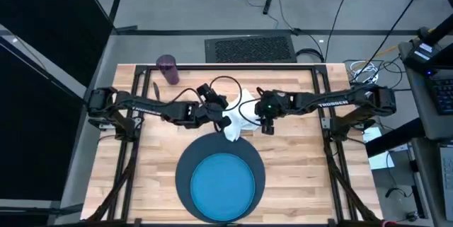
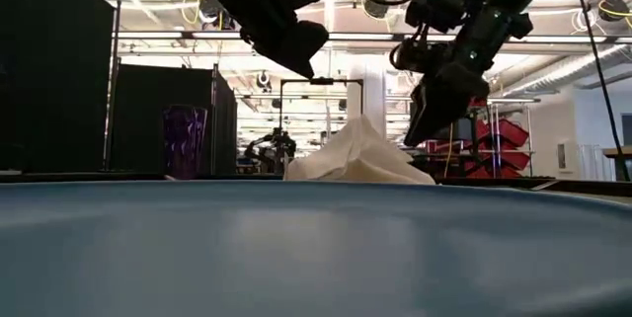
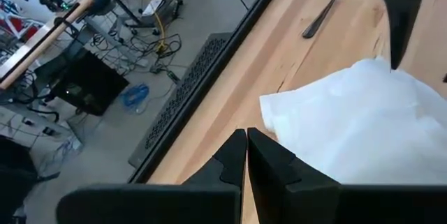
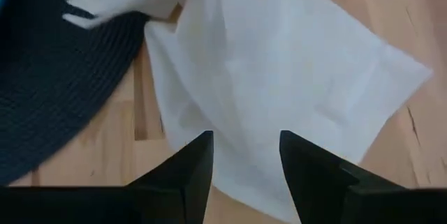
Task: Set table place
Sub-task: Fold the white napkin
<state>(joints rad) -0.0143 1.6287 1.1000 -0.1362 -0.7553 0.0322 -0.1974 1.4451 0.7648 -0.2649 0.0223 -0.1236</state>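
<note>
**Napkin bunched between both hands, above the mat's far edge**

Counter [image 1: 141, 177]: pale planks, black frame bars. I reach in from both sides, arms meeting near the middle.

Mat [image 1: 185, 165]: big dark round, at the near edge, centred. Blue plate [image 1: 224, 179] sits on it. Both look placed.

Napkin [image 1: 237, 117]: white, crumpled, peaked up like a tent in the low view [image 2: 357, 154]. It lies on bare wood just beyond the mat; one corner reaches the mat's far rim. Not yet flat, not yet at its spot.

Purple cup [image 1: 168, 69]: far left corner of the counter, upright, well apart from the setting.

One piece of cutlery [image 3: 323, 13] lies on the wood beyond the napkin; which piece, I cannot tell.

My right hand [image 4: 244, 161]: released, fingers spread, hanging over the napkin's right edge with cloth showing between the fingers. My left hand [image 3: 246, 155]: clenched on nothing, hovering beside the napkin's left edge.

Judgement: the right hand is the nearer, with the napkin's right edge below it. The cloth's longer run seems to lie diagonally from the mat's rim toward the counter's far right. A straight descent should pinch it.
</note>
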